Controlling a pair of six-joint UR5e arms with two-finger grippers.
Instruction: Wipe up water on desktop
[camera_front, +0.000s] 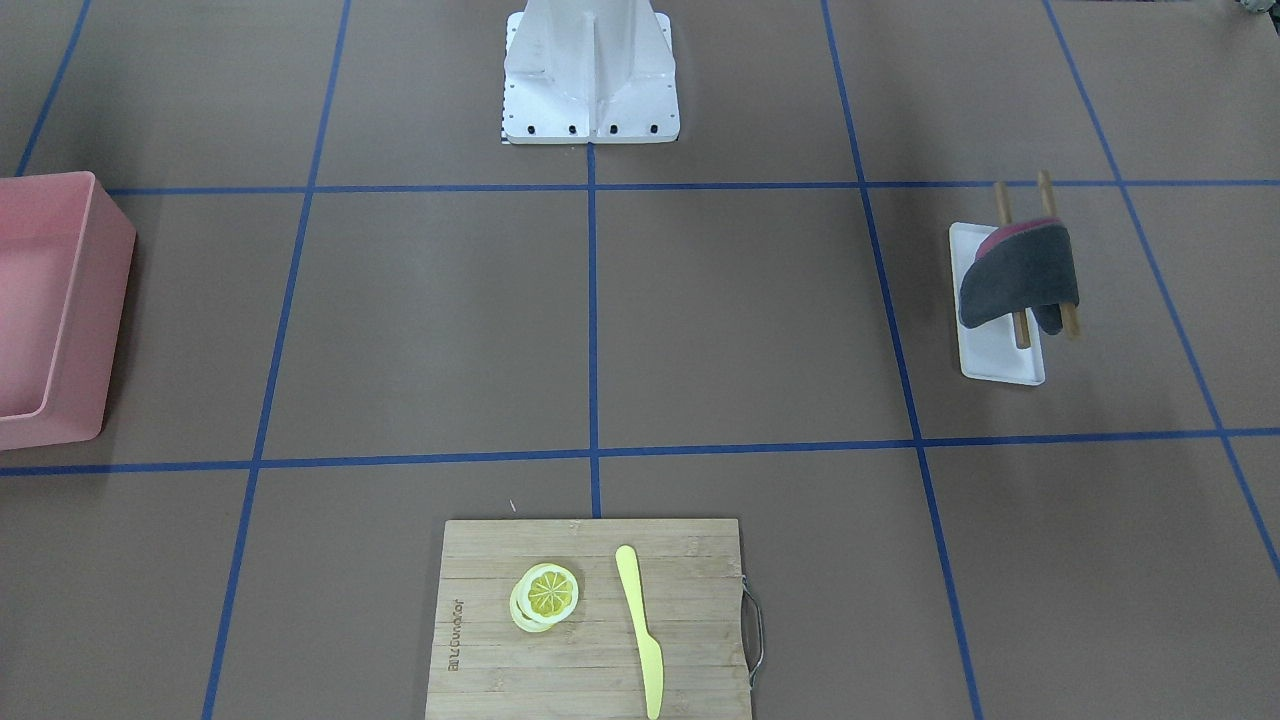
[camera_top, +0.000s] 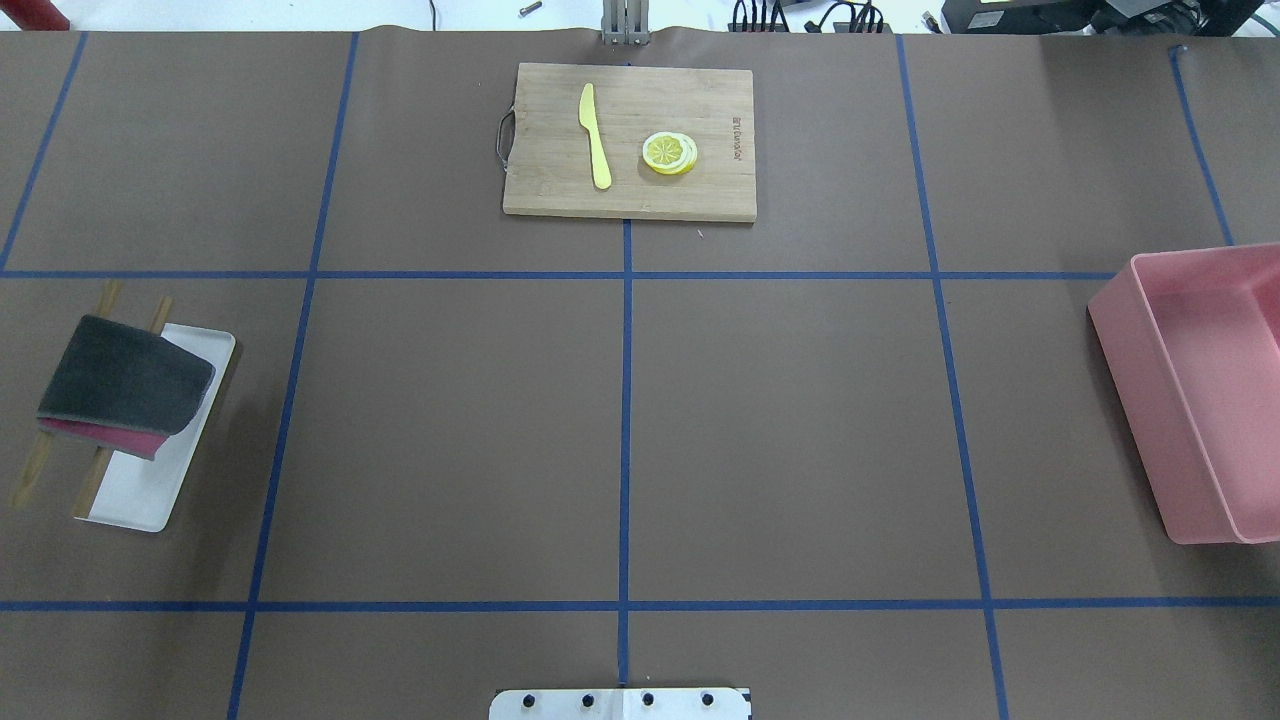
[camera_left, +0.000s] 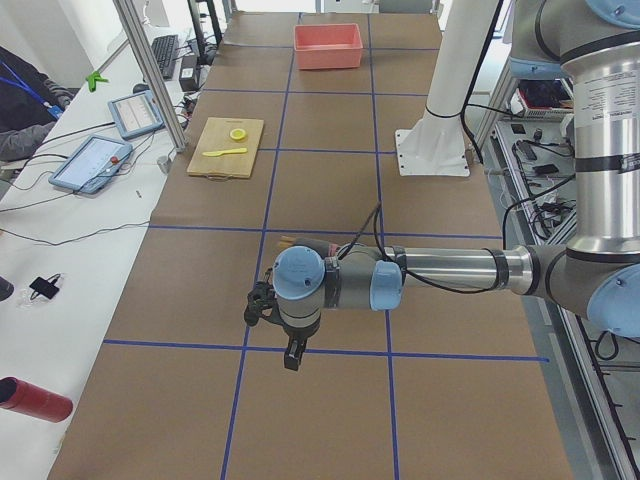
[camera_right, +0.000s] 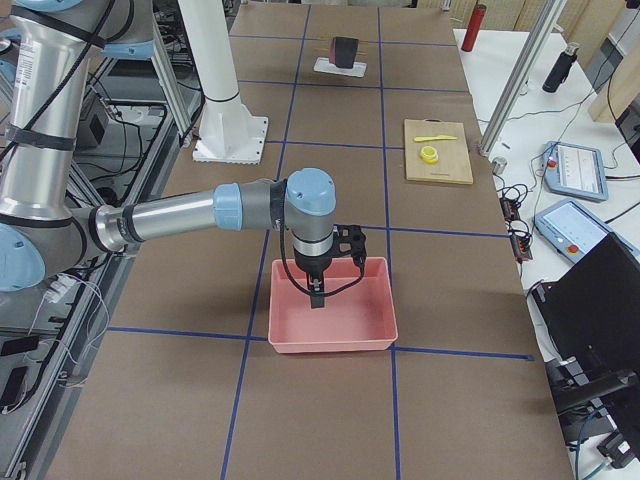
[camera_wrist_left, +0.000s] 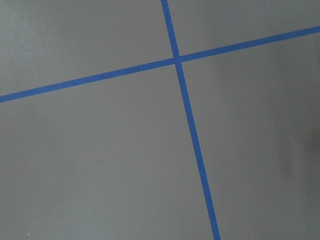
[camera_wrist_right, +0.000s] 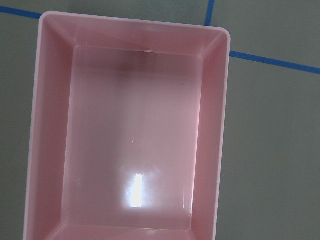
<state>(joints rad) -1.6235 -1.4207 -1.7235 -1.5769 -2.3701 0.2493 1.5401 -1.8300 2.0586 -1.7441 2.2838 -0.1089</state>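
The desktop (camera_top: 800, 430) is a flat brown surface crossed by blue tape lines; I see no water on it. A dark grey cloth (camera_top: 125, 385) hangs over a wooden rack on a white tray (camera_top: 140, 500) at my left side; it also shows in the front view (camera_front: 1018, 275). My left gripper (camera_left: 291, 355) shows only in the exterior left view, pointing down over a tape crossing; I cannot tell whether it is open or shut. My right gripper (camera_right: 316, 293) shows only in the exterior right view, hanging over a pink bin (camera_right: 335, 335); I cannot tell its state either.
The pink bin (camera_top: 1200, 390) stands empty at the right edge and fills the right wrist view (camera_wrist_right: 130, 130). A bamboo cutting board (camera_top: 720, 190) at the far middle carries a yellow knife (camera_top: 596, 135) and lemon slices (camera_top: 669, 153). The white robot base (camera_front: 590, 70) stands at the near middle.
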